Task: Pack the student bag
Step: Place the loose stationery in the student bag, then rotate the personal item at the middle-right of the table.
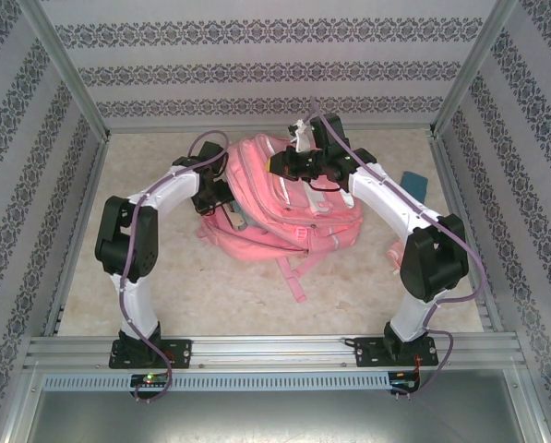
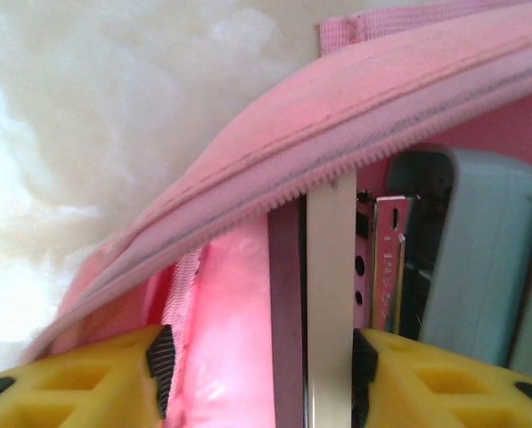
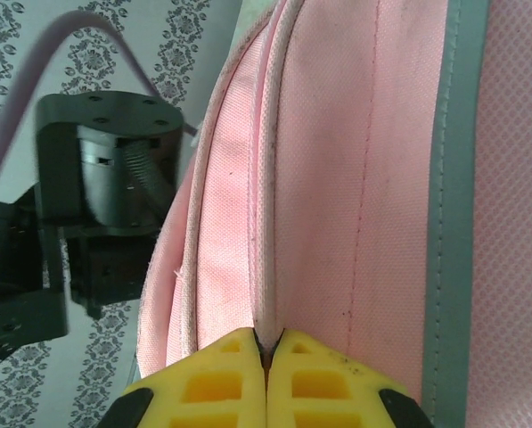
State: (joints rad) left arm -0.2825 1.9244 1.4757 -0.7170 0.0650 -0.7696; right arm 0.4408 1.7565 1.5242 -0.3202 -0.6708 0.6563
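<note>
I have the student bag point(image 1: 280, 217) lying mid-table point(image 1: 192, 286), with bare tabletop on its near and left sides and the walls point(image 1: 35, 138) well back. My left gripper point(image 2: 261, 361) sits at the bag's left zip mouth. Its jaws are apart, and a cream flat slat point(image 2: 328, 294) between them rests against one pad only. My right gripper point(image 3: 267, 343) arches over the bag's far top, pinched tight on a fabric seam. A pale blue case point(image 2: 484, 250) crowds the slat inside the bag, and a teal thing point(image 1: 412, 178) lies to the right of the bag.

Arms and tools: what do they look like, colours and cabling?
The left arm and right arm have white rounded shells, black joint housings and a purple cable each. The left tool and right tool have yellow fingers with moulded cut-outs, black trim.
</note>
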